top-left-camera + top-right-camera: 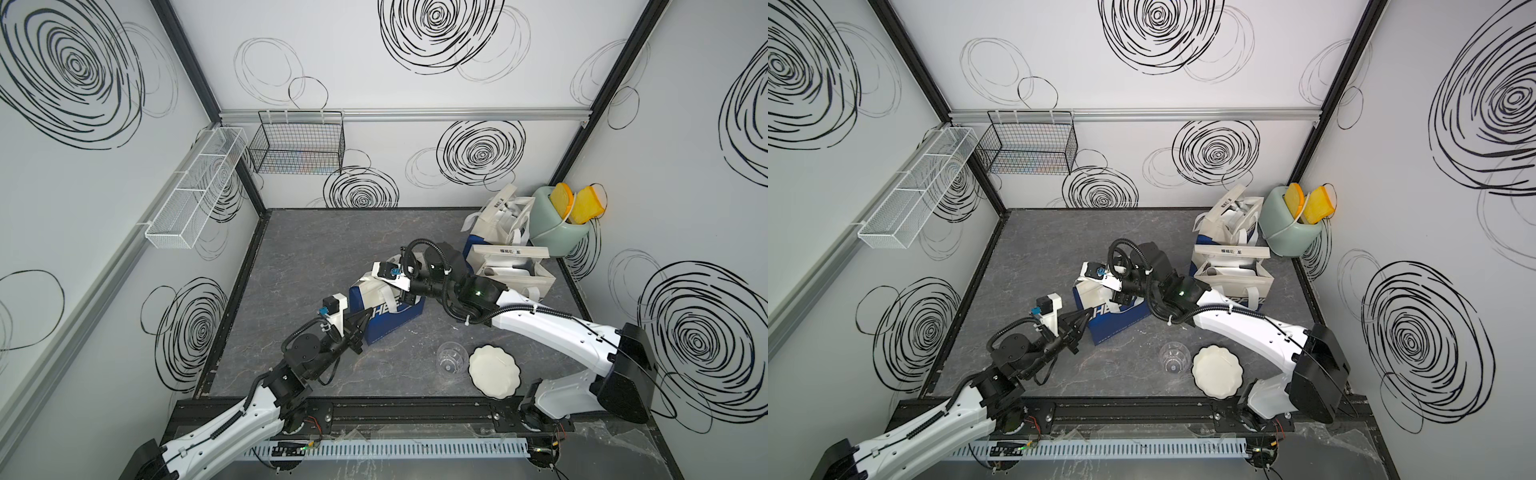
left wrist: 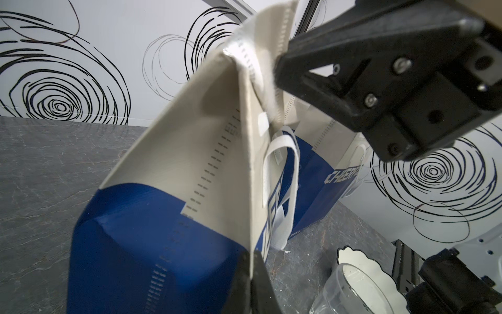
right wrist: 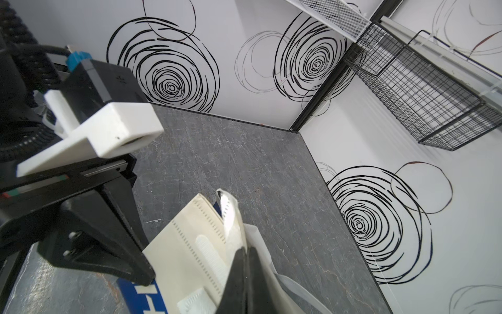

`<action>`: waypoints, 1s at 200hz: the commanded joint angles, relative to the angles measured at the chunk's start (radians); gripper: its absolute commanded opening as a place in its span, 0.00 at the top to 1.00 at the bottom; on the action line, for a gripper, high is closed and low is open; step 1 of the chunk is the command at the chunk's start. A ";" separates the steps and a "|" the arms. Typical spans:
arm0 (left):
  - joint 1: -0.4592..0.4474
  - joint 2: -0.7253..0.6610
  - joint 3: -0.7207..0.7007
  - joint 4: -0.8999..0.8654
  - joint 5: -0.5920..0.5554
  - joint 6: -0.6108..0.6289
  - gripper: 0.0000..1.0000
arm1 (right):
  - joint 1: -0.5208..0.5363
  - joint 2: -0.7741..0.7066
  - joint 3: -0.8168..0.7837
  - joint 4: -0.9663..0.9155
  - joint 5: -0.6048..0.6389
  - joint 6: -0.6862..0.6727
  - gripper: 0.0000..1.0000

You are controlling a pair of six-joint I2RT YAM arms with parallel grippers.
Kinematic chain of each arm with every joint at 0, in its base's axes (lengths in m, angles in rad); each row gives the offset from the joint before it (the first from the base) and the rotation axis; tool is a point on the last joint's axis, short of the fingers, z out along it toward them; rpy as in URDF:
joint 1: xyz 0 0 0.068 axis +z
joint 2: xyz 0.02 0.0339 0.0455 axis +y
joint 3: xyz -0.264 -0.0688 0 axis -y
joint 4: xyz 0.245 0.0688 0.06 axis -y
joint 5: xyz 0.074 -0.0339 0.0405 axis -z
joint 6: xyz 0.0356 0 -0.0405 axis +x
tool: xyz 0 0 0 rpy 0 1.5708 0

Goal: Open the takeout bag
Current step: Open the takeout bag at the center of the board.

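Right by the front rail, R of centre, a clear cup (image 1: pixel 451 357) sits just beside a white scalloped plate (image 1: pixel 494 372), both on the grey table (image 1: pixel 311 257). Next back, mid-table: the takeout bag (image 1: pixel 390 320), blue body w/ cream top, base on the table. Left gripper (image 2: pixel 252 271) is pinched tight on the edge of the cream side panel at the bag's near-left corner; in the left wrist view the panel runs btwn its two fingers. Right gripper (image 3: pixel 245 257) reaches in from the R over the bag, clamped on a cream top flap next to a white velcro strip (image 3: pixel 209 252). Flaps rise to a peak; can't tell how far the mouth is parted. A white handle (image 2: pixel 279 174) hangs down the bag's front. Further back on the R is another bag (image 1: pixel 515 270) of the same kind, top open, w/ a third bag (image 1: pixel 490 224) behind it. Far R corner: pale green bucket (image 1: pixel 552 237) w/ yellow things in it. Back wall: black wire basket (image 1: pixel 299 145). L wall: white mesh shelf (image 1: pixel 191 195).
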 commanded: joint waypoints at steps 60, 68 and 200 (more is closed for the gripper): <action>-0.008 -0.001 0.028 0.001 -0.002 -0.005 1.00 | -0.010 0.033 0.149 -0.064 0.050 -0.176 1.00; -0.008 -0.001 0.028 0.001 -0.002 -0.004 1.00 | -0.006 0.043 0.159 -0.075 0.060 -0.189 1.00; -0.010 -0.018 0.022 -0.015 -0.013 -0.002 1.00 | 0.032 0.061 0.188 -0.054 0.210 -0.295 1.00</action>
